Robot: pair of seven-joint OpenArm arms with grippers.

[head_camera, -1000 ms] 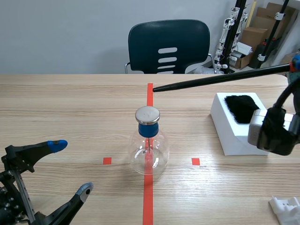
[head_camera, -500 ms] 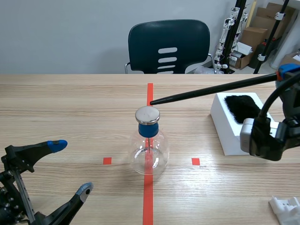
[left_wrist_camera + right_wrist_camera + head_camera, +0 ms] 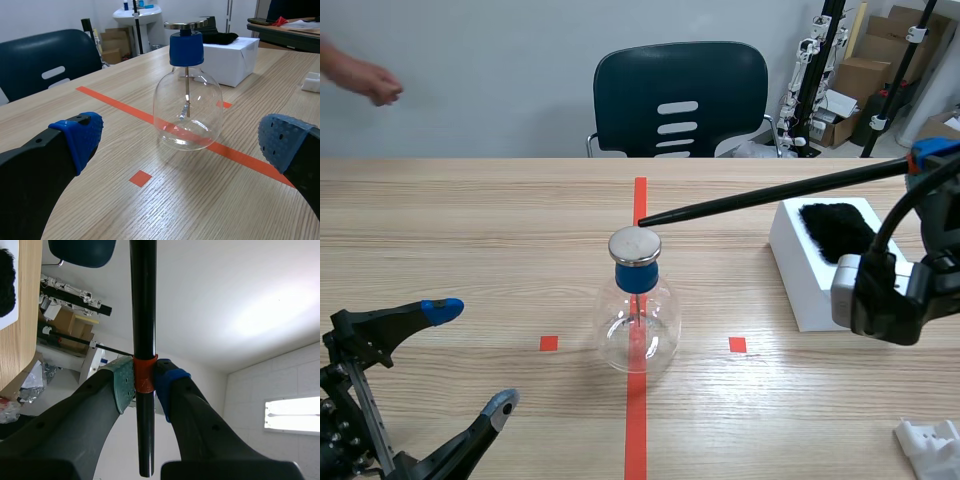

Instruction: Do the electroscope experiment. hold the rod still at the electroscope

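The electroscope [image 3: 637,315] is a clear glass flask with a blue stopper and a round metal cap [image 3: 635,244], standing on the red tape line at mid-table; in the left wrist view the electroscope [image 3: 187,97] stands ahead of my open left gripper [image 3: 182,145]. A long black rod [image 3: 770,195] slants from the right, its tip just above and behind the cap. My right gripper [image 3: 144,379] is shut on the rod [image 3: 143,300] at an orange band. My left gripper [image 3: 470,360] rests low at the near left, apart from the flask.
A white box [image 3: 810,270] with black fur [image 3: 835,228] on top sits right of the flask. A white object [image 3: 930,445] lies at the near right corner. A dark chair [image 3: 680,100] stands behind the table. A person's hand [image 3: 360,75] shows at the far left.
The right arm lowered the rod and brought its tip down close to the metal cap, then held still. A person's hand has come into view at the far left.
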